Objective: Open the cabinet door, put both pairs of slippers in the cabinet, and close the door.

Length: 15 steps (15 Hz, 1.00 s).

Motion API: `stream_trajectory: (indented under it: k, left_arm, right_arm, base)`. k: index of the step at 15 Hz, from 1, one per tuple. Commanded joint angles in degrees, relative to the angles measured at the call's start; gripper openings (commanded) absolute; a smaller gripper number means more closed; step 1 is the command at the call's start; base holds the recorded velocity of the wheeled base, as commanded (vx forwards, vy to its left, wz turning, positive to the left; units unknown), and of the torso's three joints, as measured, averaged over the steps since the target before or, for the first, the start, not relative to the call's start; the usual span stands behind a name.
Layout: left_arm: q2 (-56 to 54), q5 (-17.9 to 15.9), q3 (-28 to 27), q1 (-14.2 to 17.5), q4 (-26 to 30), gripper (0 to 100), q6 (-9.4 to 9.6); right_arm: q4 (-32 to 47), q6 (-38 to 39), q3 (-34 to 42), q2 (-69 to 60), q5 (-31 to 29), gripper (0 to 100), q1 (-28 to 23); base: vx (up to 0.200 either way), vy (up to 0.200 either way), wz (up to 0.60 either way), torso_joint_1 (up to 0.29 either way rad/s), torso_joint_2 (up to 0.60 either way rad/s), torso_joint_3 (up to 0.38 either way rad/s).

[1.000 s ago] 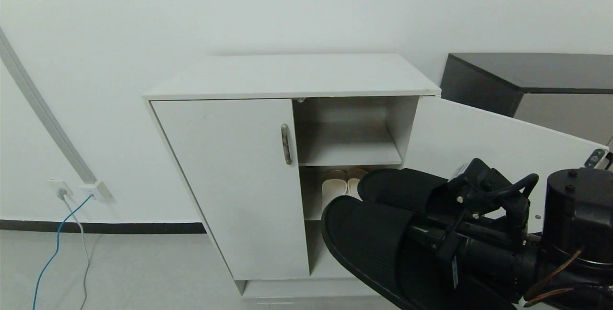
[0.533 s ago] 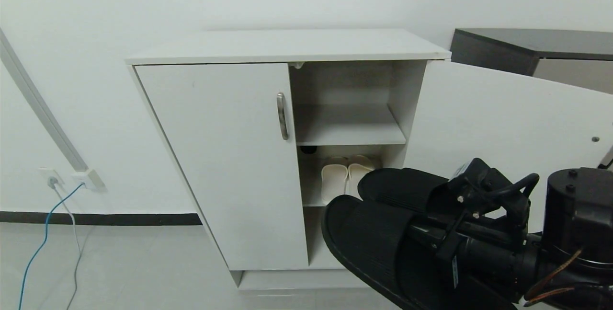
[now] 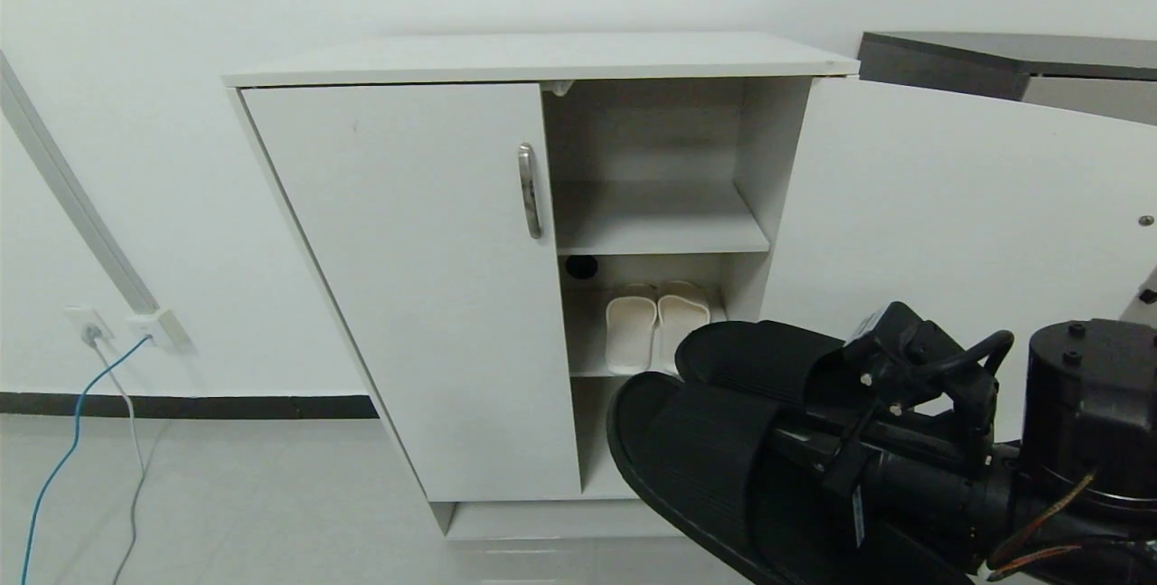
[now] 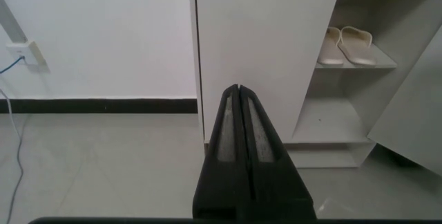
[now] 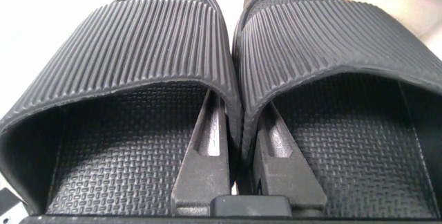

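The white cabinet (image 3: pixel 542 56) stands against the wall, its left door (image 3: pixel 407 278) shut and its right door (image 3: pixel 949 205) swung wide open. A white pair of slippers (image 3: pixel 655 323) lies side by side on the middle shelf, the same white pair (image 4: pixel 352 44) showing in the left wrist view. My right gripper (image 5: pixel 239 104) is shut on the black pair of slippers (image 3: pixel 723 422), one finger inside each, pinching their inner walls together. It holds them low, in front of the open half. My left gripper (image 4: pixel 238 89) is shut and empty, over the floor before the shut door.
The upper shelf (image 3: pixel 651 223) and bottom shelf (image 4: pixel 331 124) are bare. A dark counter (image 3: pixel 1012 56) stands behind the open door. A wall socket with a blue cable (image 3: pixel 54 467) sits low on the left, above open grey floor (image 3: pixel 226 513).
The head camera has moved, so the cabinet sits higher in the picture and more of its inside shows. The right arm keeps its place with the black slippers.
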Motion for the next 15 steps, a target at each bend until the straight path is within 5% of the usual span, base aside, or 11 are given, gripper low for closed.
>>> stream_trajectory:
  k: [1, 15]
  left_arm:
    - [0.1, 0.0, 0.0, 0.0, 0.0, 0, -0.04]
    - [0.1, 0.0, 0.0, 0.0, 0.0, 0, -0.13]
  right_arm:
    - [0.0, 0.0, 0.0, 0.0, 0.0, 0, 0.0]
    - [-0.1, -0.9, 0.4, 0.0, 0.0, 0, 0.1]
  base:
    - [0.0, 0.0, 0.0, 0.0, 0.0, 0.0]
    - [0.0, 0.0, 0.0, 0.0, 0.05, 0.023]
